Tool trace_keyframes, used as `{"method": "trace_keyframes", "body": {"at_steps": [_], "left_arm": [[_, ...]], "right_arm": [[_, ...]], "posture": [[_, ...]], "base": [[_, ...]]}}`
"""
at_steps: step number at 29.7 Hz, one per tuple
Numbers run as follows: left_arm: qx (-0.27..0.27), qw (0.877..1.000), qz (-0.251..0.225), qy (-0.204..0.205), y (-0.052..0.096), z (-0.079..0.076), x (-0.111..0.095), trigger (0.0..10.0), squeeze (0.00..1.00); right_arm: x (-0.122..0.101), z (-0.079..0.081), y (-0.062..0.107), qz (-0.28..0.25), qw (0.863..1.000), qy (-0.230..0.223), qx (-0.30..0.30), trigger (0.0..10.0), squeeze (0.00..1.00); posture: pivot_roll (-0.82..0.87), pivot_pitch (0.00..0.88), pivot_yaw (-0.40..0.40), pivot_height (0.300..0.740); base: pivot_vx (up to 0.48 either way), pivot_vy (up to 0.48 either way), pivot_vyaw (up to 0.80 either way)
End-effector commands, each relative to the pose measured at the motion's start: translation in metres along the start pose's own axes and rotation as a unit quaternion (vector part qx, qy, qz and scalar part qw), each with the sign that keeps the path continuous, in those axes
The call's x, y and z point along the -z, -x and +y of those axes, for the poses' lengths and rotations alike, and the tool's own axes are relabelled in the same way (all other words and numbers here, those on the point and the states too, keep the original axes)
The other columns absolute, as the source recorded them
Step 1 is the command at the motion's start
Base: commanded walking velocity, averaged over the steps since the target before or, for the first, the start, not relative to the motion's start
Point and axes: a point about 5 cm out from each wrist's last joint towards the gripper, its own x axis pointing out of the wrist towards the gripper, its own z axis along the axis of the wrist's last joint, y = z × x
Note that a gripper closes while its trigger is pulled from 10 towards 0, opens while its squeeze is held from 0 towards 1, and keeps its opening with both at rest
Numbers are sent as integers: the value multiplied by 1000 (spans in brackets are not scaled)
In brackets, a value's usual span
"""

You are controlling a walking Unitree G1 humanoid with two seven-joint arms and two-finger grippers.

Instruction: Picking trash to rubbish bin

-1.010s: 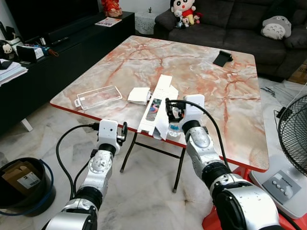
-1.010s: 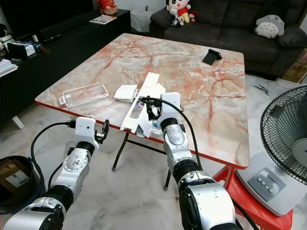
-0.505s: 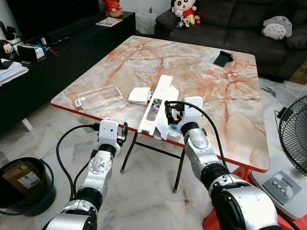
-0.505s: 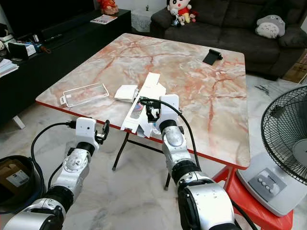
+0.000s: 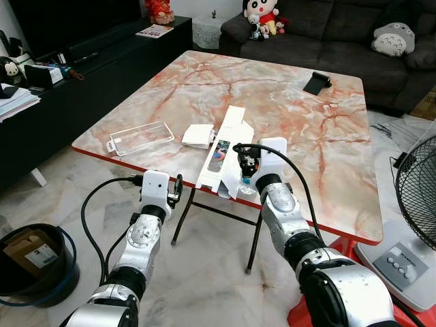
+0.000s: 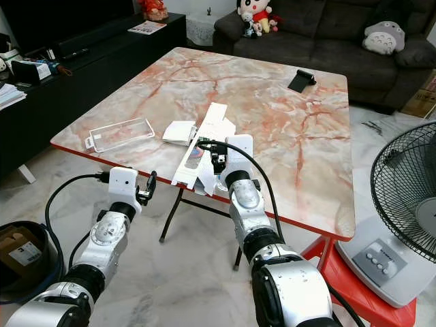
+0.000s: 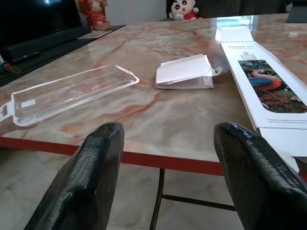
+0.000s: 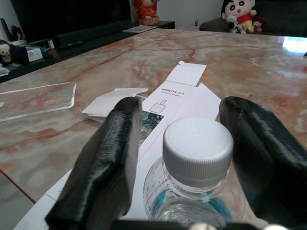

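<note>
Right gripper (image 8: 192, 158) jaws spread around bottle (image 8: 196, 172) at table (image 5: 354, 204) edge, left gripper (image 7: 168, 182) jaws open short of rim.

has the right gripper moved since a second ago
Yes, slightly. The right gripper has edged leftward toward the flattened white box, its fingers open either side of the bottle.

Home living rm. Dark sofa (image 5: 340, 30) along the back w/ plush toys: a cartoon-boy doll (image 5: 261, 15) and a grey round plush (image 5: 392, 38). Low black TV cabinet (image 5: 82, 82) on the left, w/ a dark screen (image 5: 68, 20) above it, prob. a TV. Folding surface (image 5: 300, 122) w/ pinkish marble-look top and red edge in the middle. Pale marble floor tiles (image 5: 204, 272), a standing fan (image 5: 415, 197) at right, a black rubbish bin (image 5: 34, 266) near left.
</note>
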Motion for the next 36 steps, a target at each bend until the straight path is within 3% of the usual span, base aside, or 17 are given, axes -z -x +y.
{"method": "trace_keyframes", "body": {"at_steps": [1,20,21,26,30,36], "left_arm": [[6,1000,-1,-2,-1,-1,-2,10000,0],[3,1000,3,2,-2,-2,-2,10000,0],[2,1000,3,2,-2,-2,-2,10000,0],[0,1000,3,3,-2,-2,-2,10000,0],[-5,1000,0,8,-2,-2,-2,10000,0],[-4,1000,-3,11,-2,-2,-3,10000,0]], "right_arm": [[0,0,-1,5,1000,-6,0,0,0],[-1,-4,0,-3,1000,-10,5,0,0],[-3,-5,-1,-8,1000,-12,11,10000,0],[-8,-7,-2,-19,1000,-18,16,10000,0],[-28,-11,-6,-73,997,-32,20,10000,0],[-33,-12,-6,-91,995,-35,20,10000,0]], "posture": [[74,0,-34,740],[67,0,-40,740],[67,0,-40,740],[67,0,-40,740],[60,0,-37,740],[58,0,-37,740]], "base": [[0,0,0],[0,0,0],[0,0,0],[0,0,0],[0,0,0],[0,0,0]]}}
